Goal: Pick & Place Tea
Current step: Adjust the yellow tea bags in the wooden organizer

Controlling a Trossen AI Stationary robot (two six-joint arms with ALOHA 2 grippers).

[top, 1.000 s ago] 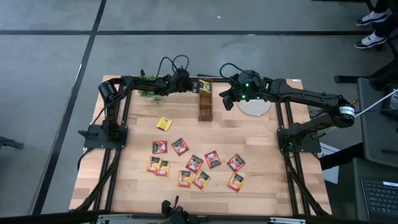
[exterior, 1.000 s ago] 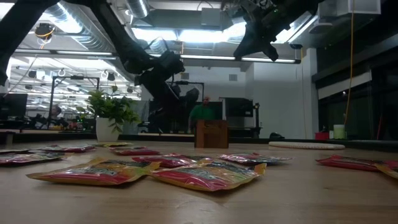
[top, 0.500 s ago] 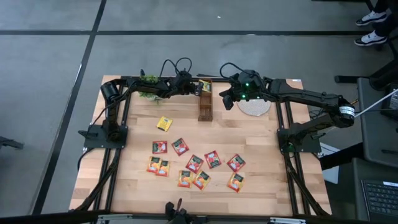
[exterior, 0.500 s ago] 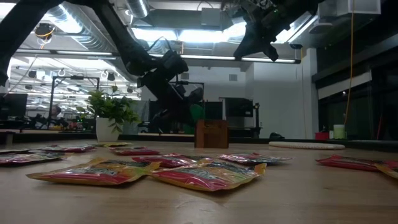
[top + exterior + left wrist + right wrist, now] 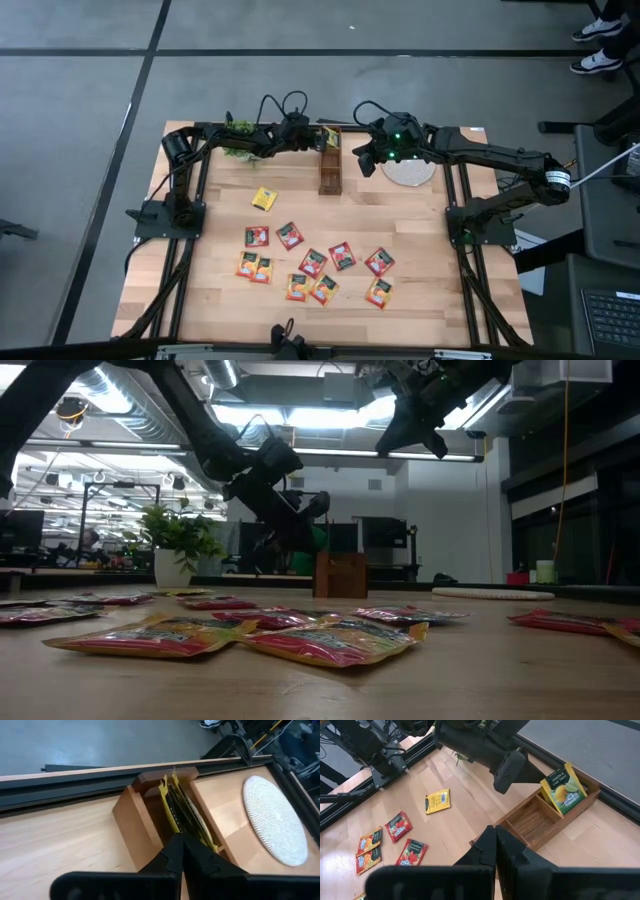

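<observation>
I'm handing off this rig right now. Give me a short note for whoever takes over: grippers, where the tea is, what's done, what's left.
Left gripper: shut, at the wooden compartment box, where yellow tea sachets stand in its far end compartment.
Right gripper: shut, empty, hovering by the round pale woven mat.
Done: those yellow sachets are boxed.
Left: one loose yellow sachet and the red and orange sachets lying mid-table.

The left arm stretches along the worktop's far edge, its left gripper [image 5: 322,141] with fingers pressed together. The right gripper [image 5: 362,160], fingers also together, hangs raised near the far edge.
</observation>
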